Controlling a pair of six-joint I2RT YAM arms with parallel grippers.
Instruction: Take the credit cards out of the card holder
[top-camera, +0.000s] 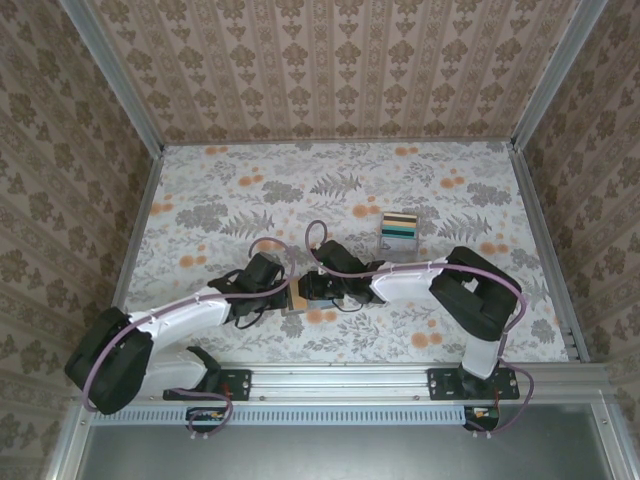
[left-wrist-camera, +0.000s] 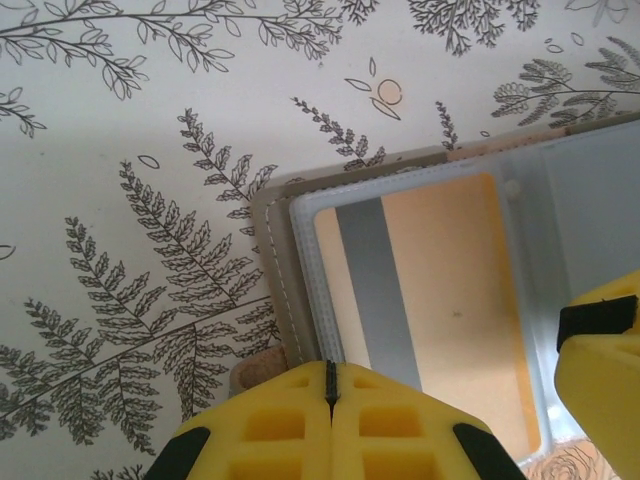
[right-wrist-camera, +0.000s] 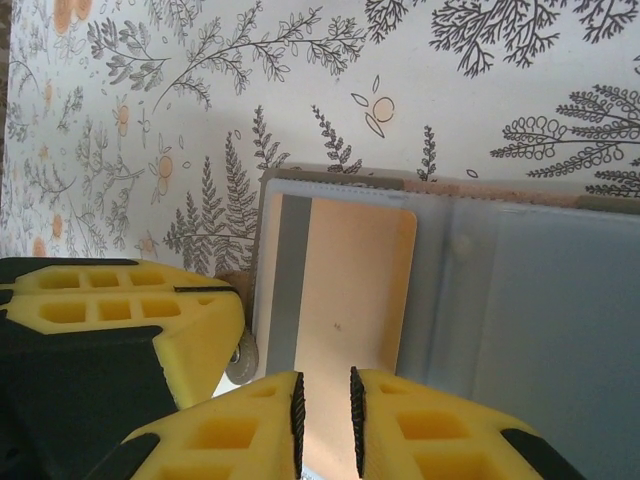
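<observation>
The card holder lies open on the table, bluish-grey inside with a taupe edge. An orange credit card with a grey stripe lies flat on its left panel. My left gripper is shut, its tips resting at the left edge of that panel beside the card's stripe. From the right wrist view, my right gripper hovers over the same card with a narrow gap between its jaws and nothing pinched. Both grippers meet over the card holder in the top view, left gripper and right gripper almost touching.
A clear box of stacked coloured cards stands behind the right arm. The holder's snap tab sticks out at its left edge. Floral table cloth spreads on all sides, with patterned walls around the table.
</observation>
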